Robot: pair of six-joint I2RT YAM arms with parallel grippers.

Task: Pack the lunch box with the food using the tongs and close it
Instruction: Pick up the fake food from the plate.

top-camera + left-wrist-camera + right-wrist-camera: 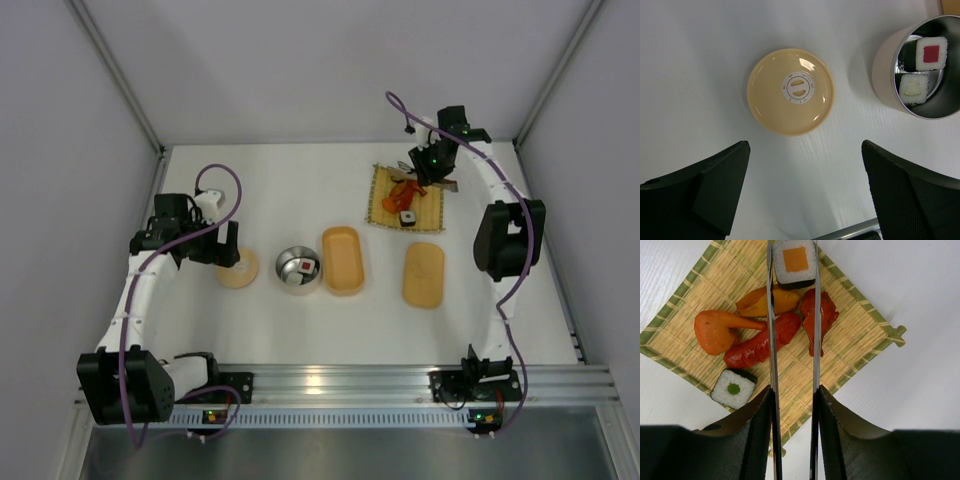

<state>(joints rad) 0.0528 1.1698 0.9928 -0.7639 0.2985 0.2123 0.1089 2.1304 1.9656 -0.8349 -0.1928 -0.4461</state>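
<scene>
Clamps tongs (771,340) in right hand (792,405), arms straddling the sushi roll (795,262), seemingly to pinch it; holds left hand (804,147) apart.

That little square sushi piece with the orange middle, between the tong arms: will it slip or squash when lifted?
The black-rimmed sushi piece with the orange centre looks blocky and flat-sided, so the slim grey metal tongs probably get a fair hold. It seems small, so likely light. The smooth metal arms might let it slide.

Tan lunch box (343,261) — green-edged mat (866,334)
</scene>
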